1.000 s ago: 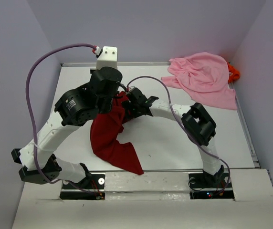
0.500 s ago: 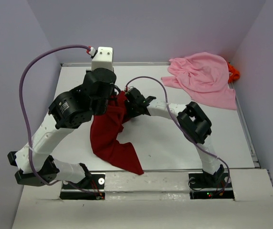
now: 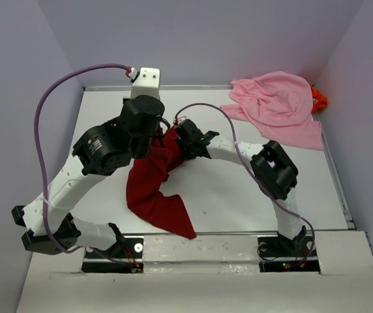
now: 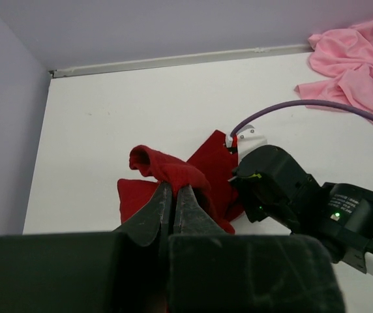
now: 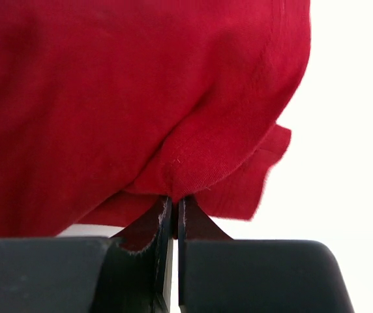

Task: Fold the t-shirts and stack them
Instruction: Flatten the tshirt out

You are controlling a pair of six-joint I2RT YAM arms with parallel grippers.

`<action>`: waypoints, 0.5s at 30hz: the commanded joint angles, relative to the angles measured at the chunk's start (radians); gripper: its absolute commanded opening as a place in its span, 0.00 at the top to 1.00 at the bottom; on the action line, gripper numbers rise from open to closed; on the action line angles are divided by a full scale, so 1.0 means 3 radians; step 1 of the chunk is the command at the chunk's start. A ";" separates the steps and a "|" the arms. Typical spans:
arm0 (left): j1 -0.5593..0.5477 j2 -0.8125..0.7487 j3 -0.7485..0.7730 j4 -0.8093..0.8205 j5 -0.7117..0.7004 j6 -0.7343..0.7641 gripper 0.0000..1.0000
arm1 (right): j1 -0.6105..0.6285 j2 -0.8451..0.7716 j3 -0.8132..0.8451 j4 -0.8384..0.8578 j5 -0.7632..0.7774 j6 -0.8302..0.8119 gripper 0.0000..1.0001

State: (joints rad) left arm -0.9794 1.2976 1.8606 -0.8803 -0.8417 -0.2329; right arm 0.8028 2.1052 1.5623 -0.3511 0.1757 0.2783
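Observation:
The dark red t-shirt (image 3: 154,189) hangs bunched between both arms near the table's middle, its lower part trailing to the front edge. My left gripper (image 4: 173,189) is shut on a raised fold of this red cloth (image 4: 167,169). My right gripper (image 5: 173,201) is shut on a pinch of the same shirt (image 5: 128,98), which fills its view. In the top view the right gripper (image 3: 181,138) meets the shirt from the right, close beside the left wrist. A light pink t-shirt (image 3: 278,104) lies crumpled at the far right corner, with a bit of the bright orange t-shirt (image 3: 319,99) showing behind it.
Purple cables (image 3: 49,111) loop over the left arm and across the right forearm. A raised rail (image 3: 193,87) runs along the table's far edge, with walls close on the left and right. The right arm's elbow (image 3: 274,169) stands over the table's right half.
My right gripper has closed on the red shirt. The left arm shifted slightly and the cloth's hanging part moved a little to the right.

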 commanded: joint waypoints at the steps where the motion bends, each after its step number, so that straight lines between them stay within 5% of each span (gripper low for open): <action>1: 0.0023 -0.0066 -0.0010 0.0219 -0.0053 0.0065 1.00 | -0.0007 -0.0553 -0.0038 -0.0010 0.0365 -0.0227 1.00; 9: 0.0023 0.0046 0.0159 0.0209 -0.0058 0.0157 1.00 | -0.0007 -0.1218 -0.0304 -0.0358 0.0835 -0.0079 1.00; 13: 0.0023 0.0026 0.0113 0.0255 -0.0022 0.0158 1.00 | -0.0007 -0.1204 -0.0304 -0.0379 0.0836 -0.0048 0.49; 15: 0.0023 0.0021 0.0092 0.0255 -0.0022 0.0158 1.00 | -0.0007 -0.1158 -0.0258 -0.0379 0.0816 -0.0043 0.40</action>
State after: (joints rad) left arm -0.9794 1.3151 1.8679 -0.8539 -0.8360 -0.2016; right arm 0.8028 1.7306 1.4883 -0.4366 0.3901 0.2573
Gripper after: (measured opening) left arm 0.037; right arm 0.559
